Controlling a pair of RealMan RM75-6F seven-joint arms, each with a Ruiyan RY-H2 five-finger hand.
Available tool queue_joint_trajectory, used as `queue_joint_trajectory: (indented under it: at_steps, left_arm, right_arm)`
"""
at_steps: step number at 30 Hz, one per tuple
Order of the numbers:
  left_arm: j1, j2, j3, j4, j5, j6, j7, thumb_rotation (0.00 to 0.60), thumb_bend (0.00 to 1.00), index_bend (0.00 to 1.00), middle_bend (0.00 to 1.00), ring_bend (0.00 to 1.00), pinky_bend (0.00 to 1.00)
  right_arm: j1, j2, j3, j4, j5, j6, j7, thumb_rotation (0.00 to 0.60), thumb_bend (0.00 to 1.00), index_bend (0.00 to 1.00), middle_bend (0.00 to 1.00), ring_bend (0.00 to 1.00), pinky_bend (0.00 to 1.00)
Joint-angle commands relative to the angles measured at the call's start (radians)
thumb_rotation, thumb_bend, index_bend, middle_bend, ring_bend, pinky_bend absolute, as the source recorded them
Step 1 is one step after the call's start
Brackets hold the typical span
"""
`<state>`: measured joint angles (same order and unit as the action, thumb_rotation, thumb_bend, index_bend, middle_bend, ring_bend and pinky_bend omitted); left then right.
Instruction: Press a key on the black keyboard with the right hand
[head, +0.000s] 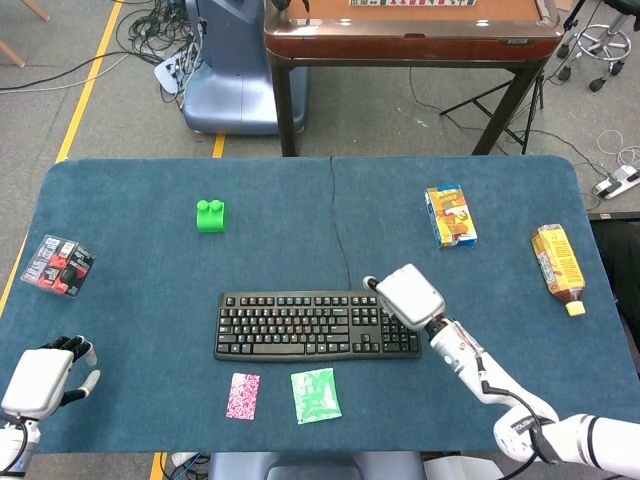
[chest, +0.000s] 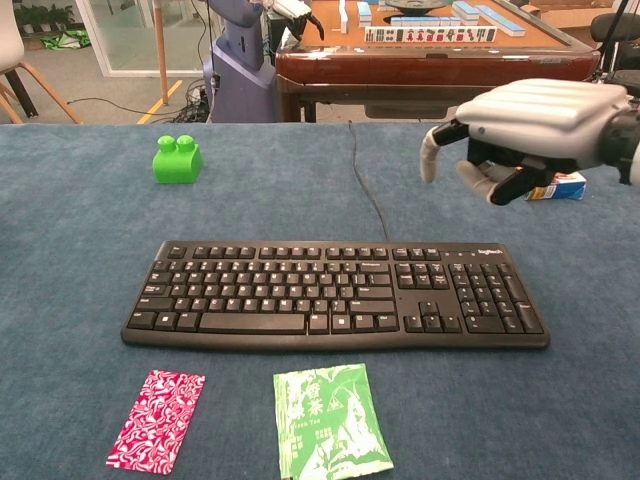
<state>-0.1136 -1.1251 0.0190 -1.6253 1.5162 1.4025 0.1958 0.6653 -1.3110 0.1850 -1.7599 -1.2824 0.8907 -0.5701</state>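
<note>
Closest to the robot, a pink patterned flat packet (head: 243, 395) and a green foil sachet (head: 316, 395) lie side by side on the blue felt-covered table (head: 130, 300), just in front of the black full-size keyboard (head: 300, 325). The left hand (head: 42, 380) sits at the near left corner of the table, palm down with fingers open, holding nothing.

The keyboard lies mid-table toward the near edge, its black cable (head: 338, 220) running straight back off the far edge. The white right hand (head: 408, 295) hangs above the keyboard's right end, over the number pad area. In the chest view it's clearly up off the keys, fingers bent downward and loosely apart, nothing in it.

Further back: a black and red small packet (head: 57, 265) on the left edge, a green two-stud toy brick (head: 210, 215), an orange and blue carton (head: 450, 215) and a yellow bottle (head: 557, 262) lying on its side at right.
</note>
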Motion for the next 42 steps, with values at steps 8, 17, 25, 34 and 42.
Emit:
queue_joint_trajectory:
  at_steps: [8, 17, 25, 34, 42]
  left_arm:
    - [-0.001, 0.003, 0.001, -0.002, -0.003, -0.005, -0.007, 0.6, 0.28, 0.55, 0.45, 0.39, 0.56]
    - [-0.002, 0.004, 0.0, 0.001, -0.008, -0.009, -0.013, 0.6, 0.28, 0.55, 0.45, 0.39, 0.56]
    - [-0.004, 0.005, -0.001, 0.001, -0.023, -0.019, -0.012, 0.6, 0.28, 0.56, 0.45, 0.39, 0.56]
    - [-0.003, 0.006, -0.002, 0.002, -0.027, -0.02, -0.018, 0.6, 0.28, 0.56, 0.45, 0.39, 0.56]
    - [-0.002, 0.004, -0.004, 0.003, -0.033, -0.018, -0.016, 0.6, 0.28, 0.56, 0.45, 0.39, 0.56]
  right_arm:
    - [0.076, -0.096, -0.03, 0.003, 0.089, -0.029, -0.101, 0.6, 0.99, 0.36, 0.93, 0.92, 1.0]
    - [0.134, -0.147, -0.053, 0.007, 0.184, -0.051, -0.163, 0.6, 1.0, 0.36, 0.94, 0.94, 1.0]
    - [0.175, -0.187, -0.085, 0.023, 0.24, -0.042, -0.212, 0.6, 1.0, 0.36, 0.94, 0.94, 1.0]
    - [0.204, -0.207, -0.107, 0.029, 0.283, -0.023, -0.231, 0.6, 1.0, 0.36, 0.95, 0.94, 1.0]
    - [0.225, -0.224, -0.13, 0.035, 0.31, -0.011, -0.244, 0.6, 1.0, 0.36, 0.95, 0.95, 1.0]
